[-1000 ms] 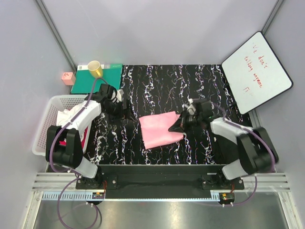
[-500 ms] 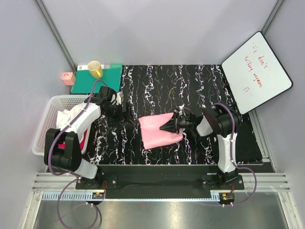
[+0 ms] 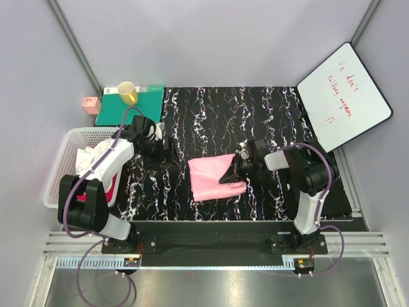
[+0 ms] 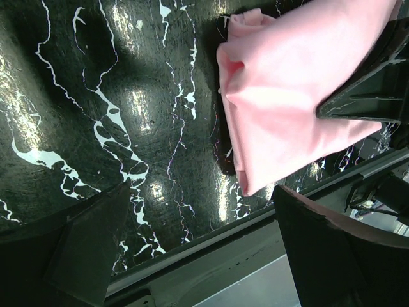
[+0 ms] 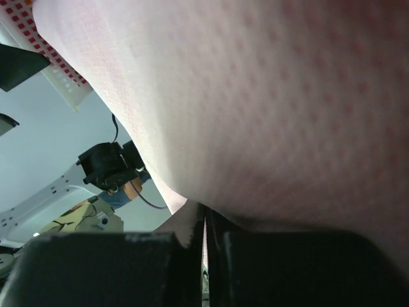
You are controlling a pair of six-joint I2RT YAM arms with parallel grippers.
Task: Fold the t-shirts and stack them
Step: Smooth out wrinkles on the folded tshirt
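Note:
The light pink t-shirt (image 3: 211, 179) lies folded in a rough square on the black marbled table; it also shows in the left wrist view (image 4: 294, 83). My right gripper (image 3: 230, 174) is shut and lies with its tips against the shirt's right part; pink cloth (image 5: 268, 96) fills its wrist view, and I see none clearly pinched. My left gripper (image 3: 167, 153) is open and empty over bare table just left of the shirt, its fingers (image 4: 89, 243) spread wide. A white t-shirt (image 3: 89, 155) and a magenta-red t-shirt (image 3: 113, 184) lie in the basket.
A white basket (image 3: 61, 150) stands at the left table edge. A yellow cup (image 3: 127, 93) sits on a green mat (image 3: 150, 102) at the back left, a small pink box (image 3: 91, 104) beside it. A whiteboard (image 3: 344, 96) leans at the back right.
The right arm has come down and turned its gripper slightly, bringing its tips onto the shirt's right part. The shirt's right edge has shifted slightly. The left arm has barely moved.

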